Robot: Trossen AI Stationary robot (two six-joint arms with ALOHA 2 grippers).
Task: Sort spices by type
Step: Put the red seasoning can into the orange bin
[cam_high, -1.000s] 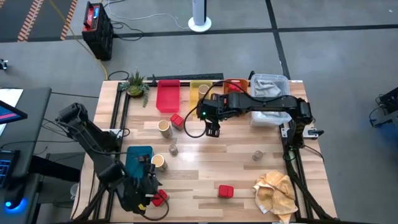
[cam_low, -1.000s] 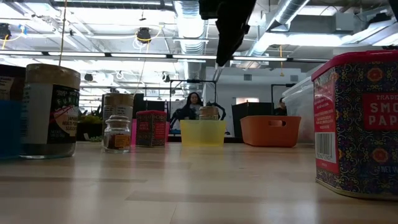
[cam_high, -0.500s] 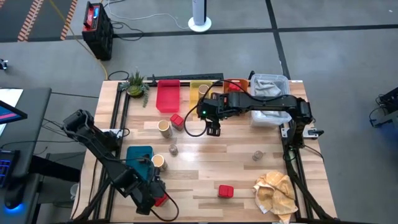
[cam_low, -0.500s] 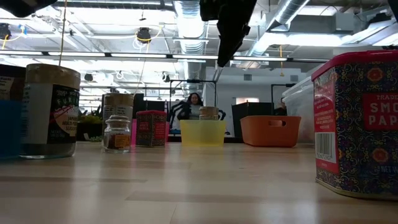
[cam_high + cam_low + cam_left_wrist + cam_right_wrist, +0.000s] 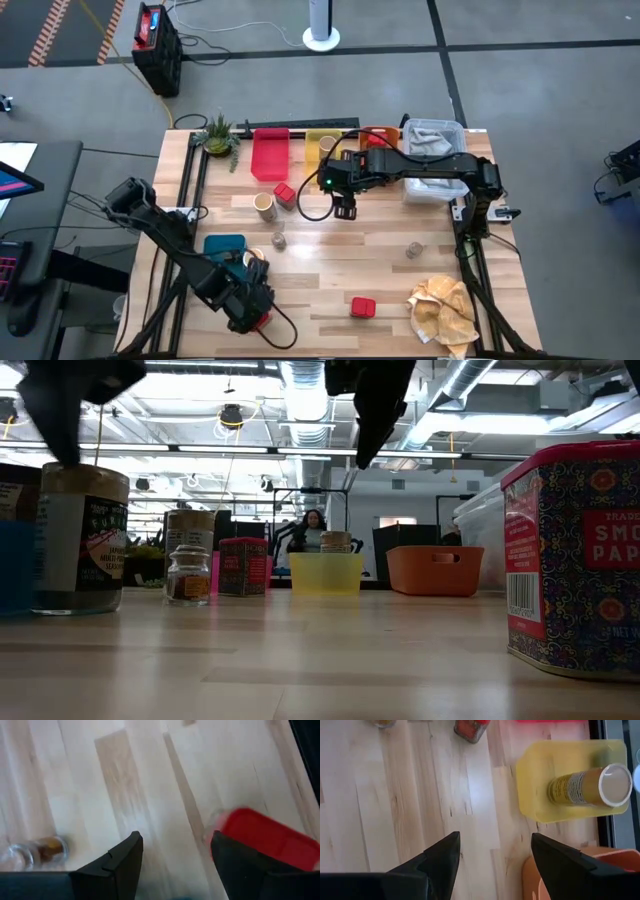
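My left gripper point(image 5: 255, 310) hung low in the lower left of the high view, fingers spread apart and holding nothing. A red tin point(image 5: 267, 839) sat just past my left fingers point(image 5: 117, 865). A small glass jar point(image 5: 35, 851) stood off to the other side. My right gripper point(image 5: 343, 210) waited in the upper middle of the table point(image 5: 400, 285), fingers point(image 5: 440, 860) open and empty too. A tan jar stood in the yellow tray point(image 5: 530, 780). Another red tin point(image 5: 362, 307) sat near the bottom middle.
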